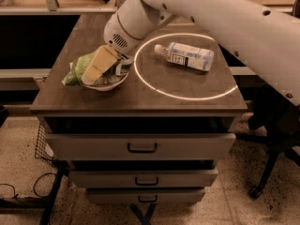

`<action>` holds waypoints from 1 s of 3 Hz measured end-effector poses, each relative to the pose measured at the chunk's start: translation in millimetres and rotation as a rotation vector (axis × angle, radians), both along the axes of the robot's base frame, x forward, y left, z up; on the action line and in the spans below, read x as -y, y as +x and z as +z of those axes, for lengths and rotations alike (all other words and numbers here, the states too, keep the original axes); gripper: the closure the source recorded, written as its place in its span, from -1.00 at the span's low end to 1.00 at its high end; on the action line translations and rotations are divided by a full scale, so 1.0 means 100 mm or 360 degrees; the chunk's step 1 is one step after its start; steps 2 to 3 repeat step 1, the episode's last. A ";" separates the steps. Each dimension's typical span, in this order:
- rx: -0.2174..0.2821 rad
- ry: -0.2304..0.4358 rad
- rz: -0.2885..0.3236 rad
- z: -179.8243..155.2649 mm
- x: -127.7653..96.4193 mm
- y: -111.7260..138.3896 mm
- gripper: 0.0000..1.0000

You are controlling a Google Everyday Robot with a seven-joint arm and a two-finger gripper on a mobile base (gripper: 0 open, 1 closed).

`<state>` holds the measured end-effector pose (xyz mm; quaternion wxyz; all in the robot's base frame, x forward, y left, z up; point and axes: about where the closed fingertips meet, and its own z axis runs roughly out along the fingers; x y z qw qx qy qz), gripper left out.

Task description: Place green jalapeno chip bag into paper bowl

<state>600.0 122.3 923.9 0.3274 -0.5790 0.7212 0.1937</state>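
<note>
The green jalapeno chip bag [78,70] lies crumpled in the paper bowl [111,85] at the left of the cabinet top, its left end hanging over the bowl's left rim. My gripper [97,72] reaches down into the bowl from the upper right and is open over the bag. A tan finger pad [100,63] lies across the bag's right part. Most of the bowl is hidden under the bag and the gripper; only its front rim shows.
A clear plastic bottle [185,56] with a white label lies on its side inside a ring of light [187,95] at the right of the wooden drawer cabinet's top [140,102]. My white arm spans the upper right. A chair base stands on the floor at right.
</note>
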 end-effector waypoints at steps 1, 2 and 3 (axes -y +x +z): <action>0.0000 0.0000 0.0000 0.00 0.00 0.00 -1.00; 0.0000 0.0000 0.0000 0.00 0.00 0.00 -1.00; 0.0000 0.0000 0.0000 0.00 0.00 0.00 -1.00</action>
